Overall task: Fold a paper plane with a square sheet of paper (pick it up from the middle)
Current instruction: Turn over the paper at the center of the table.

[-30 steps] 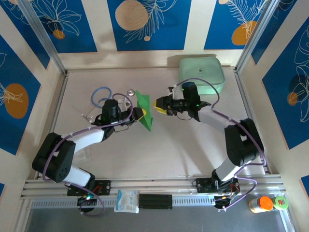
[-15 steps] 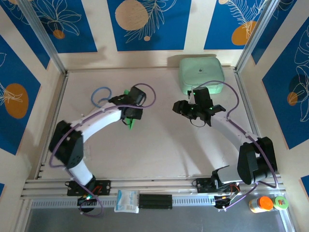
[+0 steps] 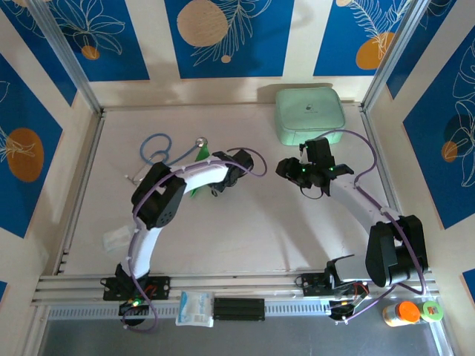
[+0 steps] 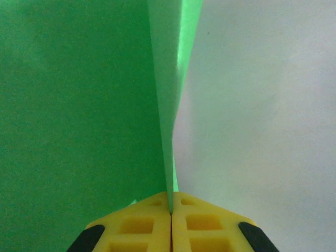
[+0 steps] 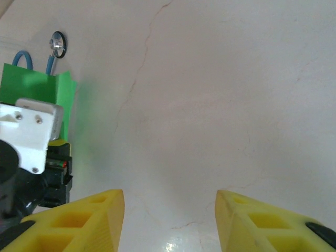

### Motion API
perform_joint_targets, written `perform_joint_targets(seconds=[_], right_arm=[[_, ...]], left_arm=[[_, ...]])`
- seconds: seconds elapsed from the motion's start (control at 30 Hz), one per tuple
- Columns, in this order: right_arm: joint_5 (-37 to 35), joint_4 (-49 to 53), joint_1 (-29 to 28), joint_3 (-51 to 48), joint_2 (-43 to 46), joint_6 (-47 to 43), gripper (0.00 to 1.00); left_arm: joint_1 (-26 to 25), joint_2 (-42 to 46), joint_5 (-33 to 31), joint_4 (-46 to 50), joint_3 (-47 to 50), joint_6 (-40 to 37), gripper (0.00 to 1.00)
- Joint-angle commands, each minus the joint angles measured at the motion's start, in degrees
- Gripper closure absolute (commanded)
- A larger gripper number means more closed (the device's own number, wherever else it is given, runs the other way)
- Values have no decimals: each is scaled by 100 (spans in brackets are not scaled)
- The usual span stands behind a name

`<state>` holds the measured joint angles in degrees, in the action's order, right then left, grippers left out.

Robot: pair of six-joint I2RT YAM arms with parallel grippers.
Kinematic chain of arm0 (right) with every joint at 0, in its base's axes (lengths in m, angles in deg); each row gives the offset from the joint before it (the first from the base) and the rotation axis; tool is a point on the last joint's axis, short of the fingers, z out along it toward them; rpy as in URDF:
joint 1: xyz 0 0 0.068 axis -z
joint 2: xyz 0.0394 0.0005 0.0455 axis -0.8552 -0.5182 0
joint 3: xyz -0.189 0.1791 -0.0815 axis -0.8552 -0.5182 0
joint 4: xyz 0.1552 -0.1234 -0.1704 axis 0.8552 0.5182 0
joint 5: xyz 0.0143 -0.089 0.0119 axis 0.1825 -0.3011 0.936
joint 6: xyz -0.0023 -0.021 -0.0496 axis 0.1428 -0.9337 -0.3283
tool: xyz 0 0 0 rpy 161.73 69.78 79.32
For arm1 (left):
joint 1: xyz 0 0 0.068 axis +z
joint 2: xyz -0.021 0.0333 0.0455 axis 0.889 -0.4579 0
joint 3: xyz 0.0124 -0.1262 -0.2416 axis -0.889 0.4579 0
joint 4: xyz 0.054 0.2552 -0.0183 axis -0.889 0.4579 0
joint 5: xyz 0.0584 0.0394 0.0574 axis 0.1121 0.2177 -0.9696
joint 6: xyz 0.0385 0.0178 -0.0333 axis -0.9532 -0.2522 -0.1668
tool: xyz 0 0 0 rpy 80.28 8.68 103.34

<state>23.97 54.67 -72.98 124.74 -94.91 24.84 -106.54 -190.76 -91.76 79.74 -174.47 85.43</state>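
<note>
The square sheet of paper (image 4: pixel 79 105), already creased into a smaller folded shape, was held by the left claw (image 4: pixel 170 210). Its yellow pads were pressed flat together on the thin edge of the fold. In the left wrist view one broad green flap was seen spreading to the left of the pinch, while a narrow folded edge ran straight away from the pads. The grip was judged to have been taken on the crease so that the layers were kept together and the flap was left free. Whether the paper was touching the surface (image 3: pixel 260 237) could not be told.

In the right wrist view the paper (image 5: pixel 31 86) was seen standing upright behind the left arm's wrist. It was close beside the stethoscope (image 5: pixel 56 44), left of the middle of the surface.

The right claw (image 5: pixel 168 210) was held part-way open with nothing between its pads. It was placed right of centre, pointed towards the paper and well apart from it. It was judged to be positioned there so that the free flap could be taken or a crease pressed next.

The mint case (image 3: pixel 309 115) lay at the back, right of centre, out of the way. No finished dart could be made out, so the folding was judged to be only partly done. A slip or tear was to be feared if so thin a sheet were pulled against the pinch.
</note>
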Motion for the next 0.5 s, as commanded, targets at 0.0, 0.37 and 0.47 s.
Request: perform_joint_targets(seconds=[0.0, 0.37, 0.47], right_arm=[[88, 75, 40, -72, 15, 89, 51], [308, -21, 51, -60, -188, 212, 52], [339, -38, 49, -64, -217, 248, 52]], left_arm=[[-117, -223, -281, 239, -169, 149, 91], [-193, -282, 371, 197, -149, 575, 80], [-211, -157, 702, 276, -216, 719, 75]])
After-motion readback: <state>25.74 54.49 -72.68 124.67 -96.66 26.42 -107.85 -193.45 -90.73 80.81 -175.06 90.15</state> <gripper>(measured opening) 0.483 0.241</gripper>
